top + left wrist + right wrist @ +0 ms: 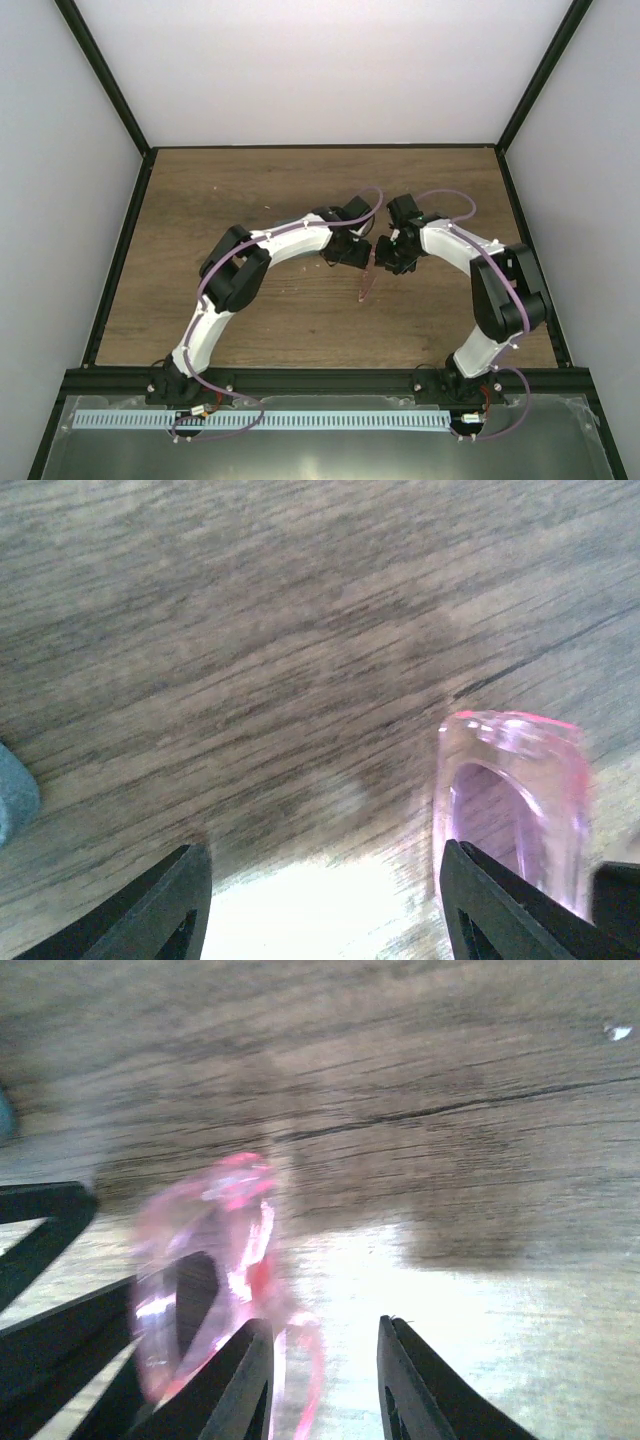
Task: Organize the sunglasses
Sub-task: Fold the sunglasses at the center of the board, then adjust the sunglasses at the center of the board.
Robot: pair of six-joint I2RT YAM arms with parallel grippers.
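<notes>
We find the sunglasses (366, 282) near the middle of the worktop (250, 190), a little toward 3 o'clock in the overhead view. They show as a thin pink streak running from 12 to 6 o'clock below the point where the two arms meet. The left pincer (356, 252) sits at their 11 o'clock and the right pincer (388, 258) at their 1 o'clock, both right at the upper end of the frame. We cannot tell whether the lower end rests on the wood or hangs just above it.

The left wrist camera shows the left pincer's jaws standing wide apart with bare wood between them. The translucent pink frame lies against the finger on the 3 o'clock side, outside the gap. From the right wrist, the right pincer's jaws are parted too. One slim pink strand runs through the gap without being clamped, and the bulk of the frame is blurred toward 9 o'clock. By what we see, neither pincer has a firm hold.

A blue-grey sliver (12, 792) peeks in at the 9 o'clock edge of the left wrist view, and too little of it shows to name it.

We judge the task to be partway at most. The glasses have been reached, but they lie out in the open, not visibly folded or tucked into anything. Securing them and putting them away are both left to do.
</notes>
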